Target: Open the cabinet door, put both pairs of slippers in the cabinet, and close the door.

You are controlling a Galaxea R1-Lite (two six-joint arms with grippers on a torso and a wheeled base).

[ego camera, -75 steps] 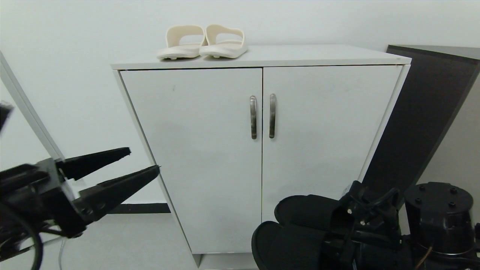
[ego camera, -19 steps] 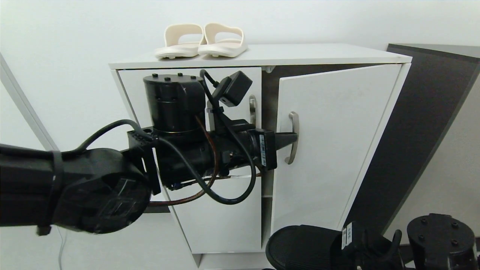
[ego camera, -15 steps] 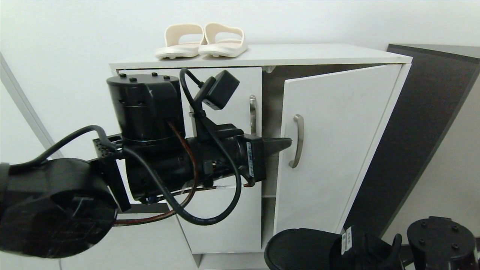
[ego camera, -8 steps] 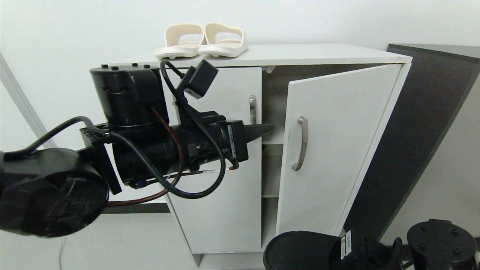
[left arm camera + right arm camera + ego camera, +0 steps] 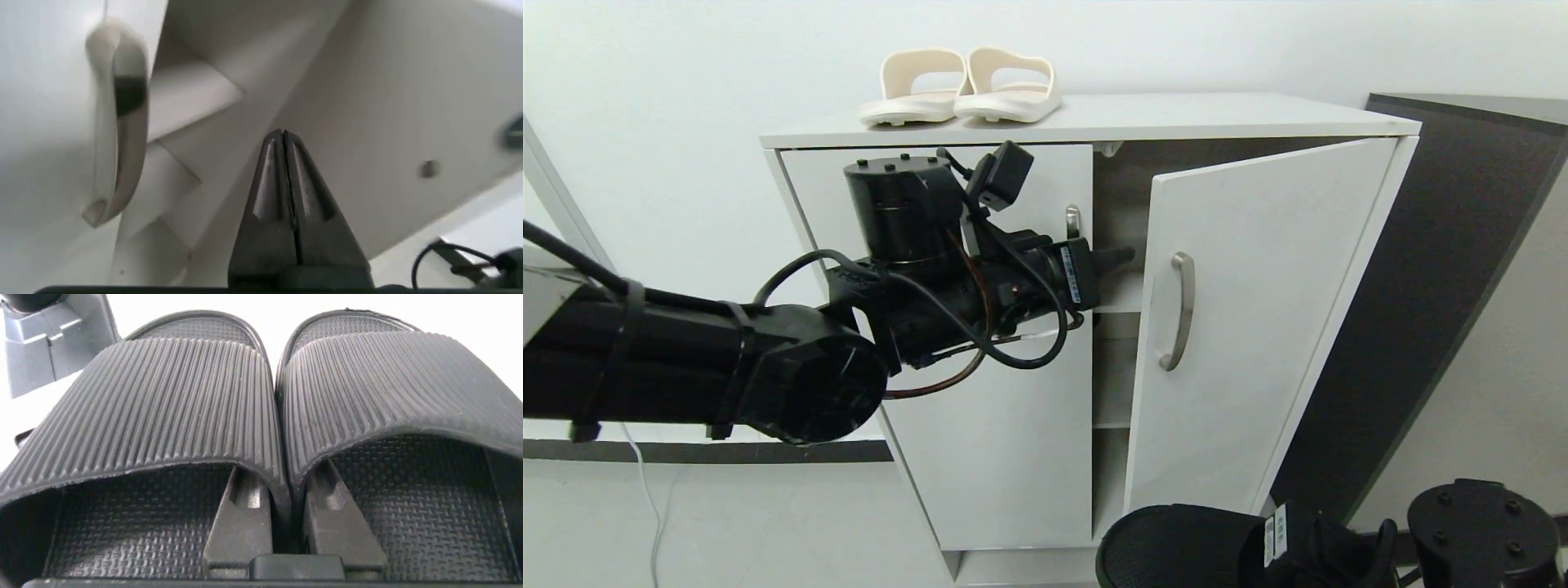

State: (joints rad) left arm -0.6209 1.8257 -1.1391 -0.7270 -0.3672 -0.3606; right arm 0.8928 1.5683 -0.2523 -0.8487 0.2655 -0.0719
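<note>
The white cabinet [image 5: 1225, 118] has its right door [image 5: 1258, 310] swung partly open and its left door [image 5: 988, 457] closed. A cream pair of slippers [image 5: 964, 90] rests on the cabinet top at the left. My left gripper [image 5: 1125, 255] is shut and empty, with its tip in the gap between the doors, level with the top of the right door's handle [image 5: 1180, 310]. In the left wrist view the shut left gripper [image 5: 283, 139] points at the shelves inside, beside a door handle [image 5: 118, 122]. My right gripper [image 5: 286, 514] is shut on the black slippers [image 5: 261, 400], held low at the cabinet's foot [image 5: 1168, 543].
A tall dark panel [image 5: 1445, 269] stands close against the cabinet's right side. Shelves [image 5: 1112, 425] show inside the open gap. Bare wall and floor lie left of the cabinet, with a thin white cable [image 5: 645, 506] hanging there.
Both doors were closed five seconds ago. My left gripper pulled the right door open by its handle, let go, drew back left, and now has pushed forward into the gap.
</note>
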